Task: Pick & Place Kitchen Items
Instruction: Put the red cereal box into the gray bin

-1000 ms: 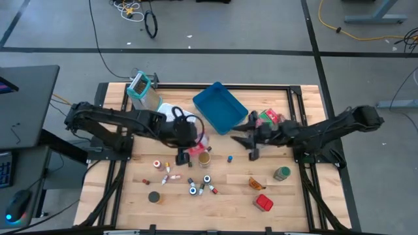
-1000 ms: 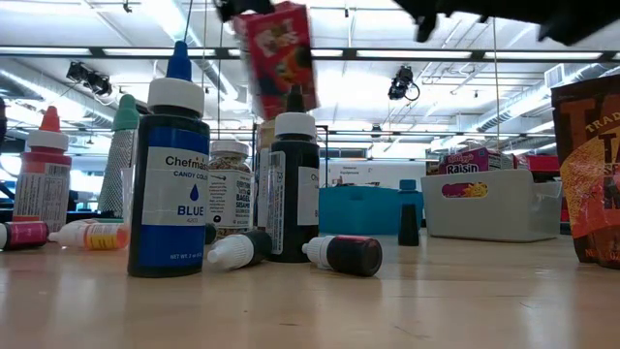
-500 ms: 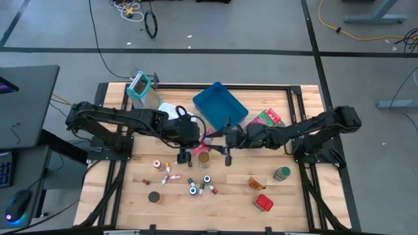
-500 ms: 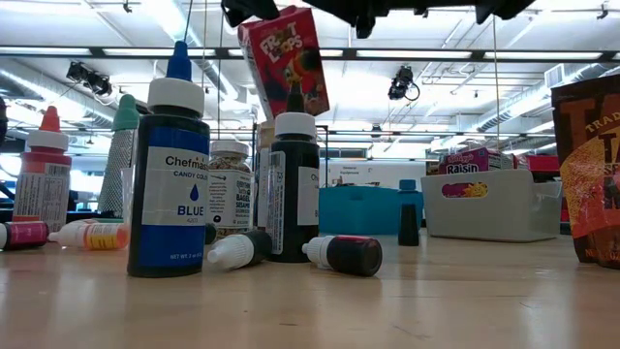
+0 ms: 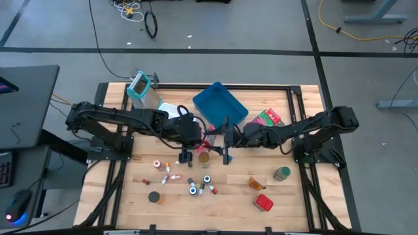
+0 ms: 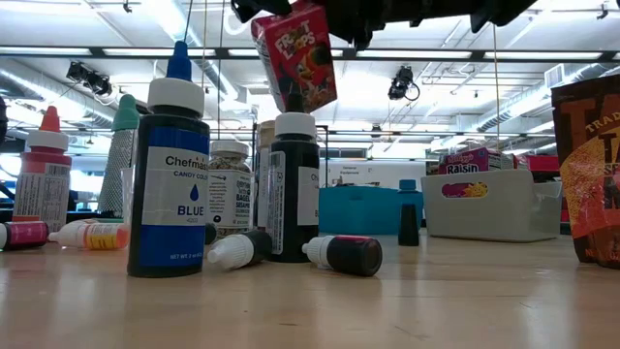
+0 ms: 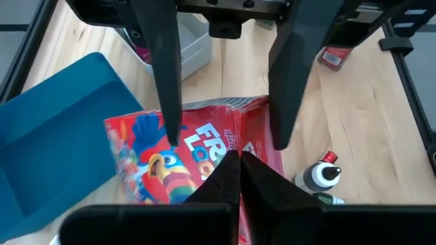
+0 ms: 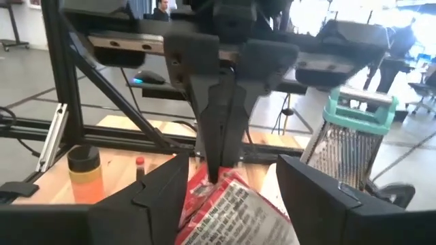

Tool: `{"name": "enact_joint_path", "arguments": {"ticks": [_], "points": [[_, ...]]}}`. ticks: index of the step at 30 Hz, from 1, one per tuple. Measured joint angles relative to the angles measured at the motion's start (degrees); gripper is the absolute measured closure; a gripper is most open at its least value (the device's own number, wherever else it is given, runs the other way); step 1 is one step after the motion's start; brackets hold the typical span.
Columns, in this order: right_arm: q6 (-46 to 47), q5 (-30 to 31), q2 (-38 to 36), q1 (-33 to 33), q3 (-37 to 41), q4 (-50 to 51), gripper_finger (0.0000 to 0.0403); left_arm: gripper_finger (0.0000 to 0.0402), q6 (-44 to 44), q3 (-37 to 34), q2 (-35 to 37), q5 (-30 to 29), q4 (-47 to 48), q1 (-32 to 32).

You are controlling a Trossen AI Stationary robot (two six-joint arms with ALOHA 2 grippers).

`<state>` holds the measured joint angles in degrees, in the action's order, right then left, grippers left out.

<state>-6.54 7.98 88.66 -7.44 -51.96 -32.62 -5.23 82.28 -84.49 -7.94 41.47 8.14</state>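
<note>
A red Froot Loops cereal box (image 6: pixel 298 53) is held tilted above the table, pinched by the left gripper (image 7: pixel 238 160); the right gripper (image 8: pixel 228 180) is spread wide around it.

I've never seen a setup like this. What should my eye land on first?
Two dark arms meet above the table's middle over a red cereal box held in the air. The left end effector pinches its edge, while the right end effector has its fingers open on either side of the box. Below, the blue food colouring bottle looms among small bottles on the wooden table.
</note>
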Motion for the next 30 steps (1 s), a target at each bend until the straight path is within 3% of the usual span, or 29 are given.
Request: {"name": "enact_joint_path", "arguments": {"ticks": [5,20,30], "points": [[0.30,-0.05,-0.02,0.74,-0.04,1.32,0.0210,0.0395,-0.06,-0.01,0.00,-0.18,0.04,0.02],[1.53,-1.25,-0.07,2.11,-0.07,3.73,0.0388,0.0394,-0.03,-0.07,-0.04,-3.59,0.46,0.04],[1.52,-2.42,-0.04,2.16,-0.01,4.00,0.0398,0.0365,-0.07,-0.07,0.00,-4.36,0.23,0.11]]}}
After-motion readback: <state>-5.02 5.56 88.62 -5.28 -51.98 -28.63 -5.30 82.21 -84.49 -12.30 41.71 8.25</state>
